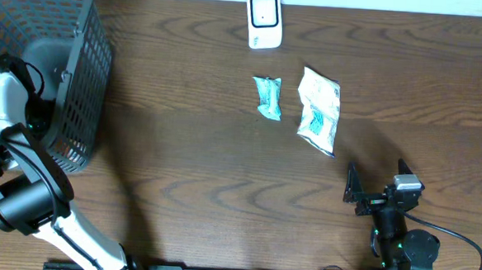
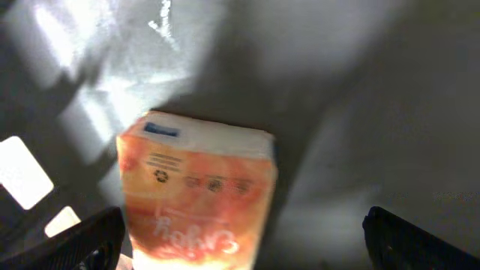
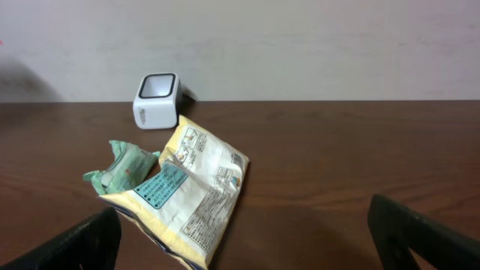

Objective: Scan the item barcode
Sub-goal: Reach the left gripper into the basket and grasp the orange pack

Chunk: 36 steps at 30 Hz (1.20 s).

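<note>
Dark grey mesh forms the basket [image 1: 79,69] at the table's [image 1: 181,173] far left edge, and the left arm reaches over its rim into it. The left hand [image 2: 240,225] is spread wide, its black fingertips [image 2: 82,240] at the bottom corners of its wrist view. Between them, touched by neither, an orange-and-white pack [image 2: 196,195] lies flat on a grey surface crossed by patches of light.

Toward the middle, at the table's back edge, stands the white scanner [image 1: 263,20], its dark window facing up. In front of it lies a small crumpled green packet [image 1: 267,97]. Just right of that, apart from it, a pale yellow-and-white bag [image 1: 319,112] lies flat with its printed side up.

Well clear of the bag, nearer the front right, the right hand [image 3: 241,214] is also spread wide and holds nothing, pointing toward the bag and scanner.
</note>
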### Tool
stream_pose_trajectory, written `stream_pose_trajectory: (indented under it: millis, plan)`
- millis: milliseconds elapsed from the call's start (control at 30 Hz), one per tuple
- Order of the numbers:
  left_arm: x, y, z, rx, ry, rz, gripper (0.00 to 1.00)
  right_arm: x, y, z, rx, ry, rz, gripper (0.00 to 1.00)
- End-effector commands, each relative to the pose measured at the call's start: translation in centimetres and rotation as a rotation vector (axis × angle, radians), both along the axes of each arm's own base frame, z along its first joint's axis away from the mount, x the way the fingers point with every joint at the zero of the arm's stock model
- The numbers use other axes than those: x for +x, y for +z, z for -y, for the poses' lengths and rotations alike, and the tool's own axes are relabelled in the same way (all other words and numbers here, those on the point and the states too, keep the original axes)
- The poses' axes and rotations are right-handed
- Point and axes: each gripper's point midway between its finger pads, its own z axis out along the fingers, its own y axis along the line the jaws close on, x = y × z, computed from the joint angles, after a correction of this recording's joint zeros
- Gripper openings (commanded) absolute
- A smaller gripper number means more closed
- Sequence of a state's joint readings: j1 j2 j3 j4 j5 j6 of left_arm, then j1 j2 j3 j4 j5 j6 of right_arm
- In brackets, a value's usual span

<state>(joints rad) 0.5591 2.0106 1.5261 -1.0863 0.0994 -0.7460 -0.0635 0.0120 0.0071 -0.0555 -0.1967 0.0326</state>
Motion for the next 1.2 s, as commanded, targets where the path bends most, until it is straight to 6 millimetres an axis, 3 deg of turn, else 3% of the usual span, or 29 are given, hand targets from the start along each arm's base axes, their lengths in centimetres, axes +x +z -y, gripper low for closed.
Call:
stream_pose_trajectory:
  millis: [0, 100, 233, 333, 400, 500, 600, 800, 1033, 1167]
  plan:
    - [-1.4, -1.1, -0.4, 0.039, 0.032, -0.064, 1.00, 0.0, 0.0, 0.2, -0.012, -0.008, 0.001, 0.99]
    - [-2.1, -2.0, -0.5, 0.059, 0.050, -0.085, 1.00, 0.0, 0.0, 0.2, -0.012, -0.008, 0.001, 0.99]
    - [-2.4, -2.9, -0.3, 0.059, 0.050, -0.085, 0.78, 0.0, 0.0, 0.2, -0.012, -0.009, 0.001, 0.99]
    - [-2.1, -2.9, -0.5, 0.065, 0.051, -0.074, 0.69, 0.0, 0.0, 0.2, -0.012, -0.008, 0.001, 0.99]
    - [-2.0, -2.9, -0.5, 0.068, 0.050, -0.070, 0.49, 0.0, 0.0, 0.2, -0.012, -0.008, 0.001, 0.99]
    - [-1.5, -2.4, -0.8, 0.072, 0.022, -0.049, 0.29, 0.0, 0.0, 0.2, -0.012, -0.008, 0.001, 0.99]
    - [-0.7, -0.7, -1.3, 0.091, 0.009, -0.014, 0.26, 0.0, 0.0, 0.2, -0.012, -0.008, 0.001, 0.99]
    - [2.2, 6.4, -3.2, 0.206, 0.021, 0.171, 0.15, 0.0, 0.0, 0.2, -0.012, -0.008, 0.001, 0.99]
    - [4.5, 18.5, -4.7, 0.415, 0.039, 0.513, 0.14, 0.0, 0.0, 0.2, -0.012, -0.008, 0.001, 0.99]
    - [4.7, 25.5, -3.3, 0.477, 0.022, 0.746, 0.15, 0.0, 0.0, 0.2, -0.012, -0.008, 0.001, 0.99]
